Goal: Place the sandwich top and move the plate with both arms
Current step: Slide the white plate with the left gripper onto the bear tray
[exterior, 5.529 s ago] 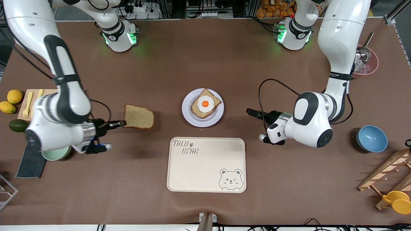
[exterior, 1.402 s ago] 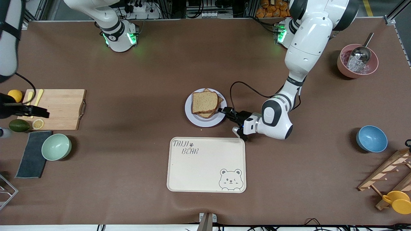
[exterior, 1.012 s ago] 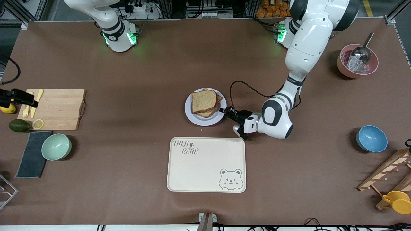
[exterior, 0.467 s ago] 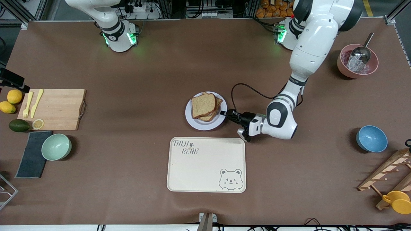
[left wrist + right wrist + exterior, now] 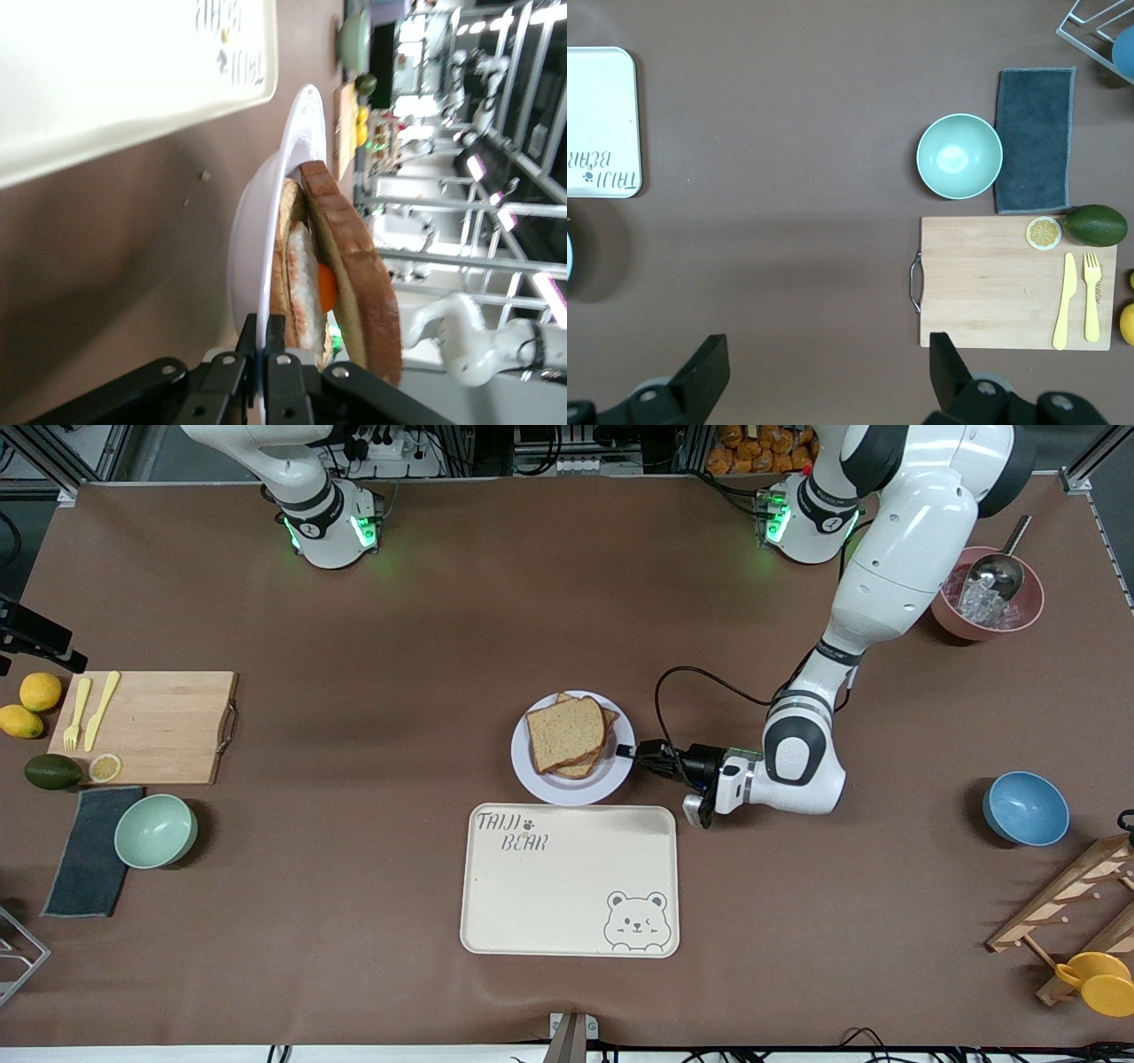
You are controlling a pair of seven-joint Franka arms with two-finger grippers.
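Brown table (image 5: 354,868): our left end effector (image 5: 627,751) pinches the plate (image 5: 542,786) rim, sandwich top (image 5: 565,732) stacked just beside it; our right end effector (image 5: 824,372) waits spread above the cutting board (image 5: 992,283).

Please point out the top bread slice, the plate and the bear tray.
Top bread slice (image 5: 565,732), front view, middle of its upper face.
Plate (image 5: 530,771), front view, bare rim toward the tray.
Bear tray (image 5: 571,895), front view, bare middle of its surface.
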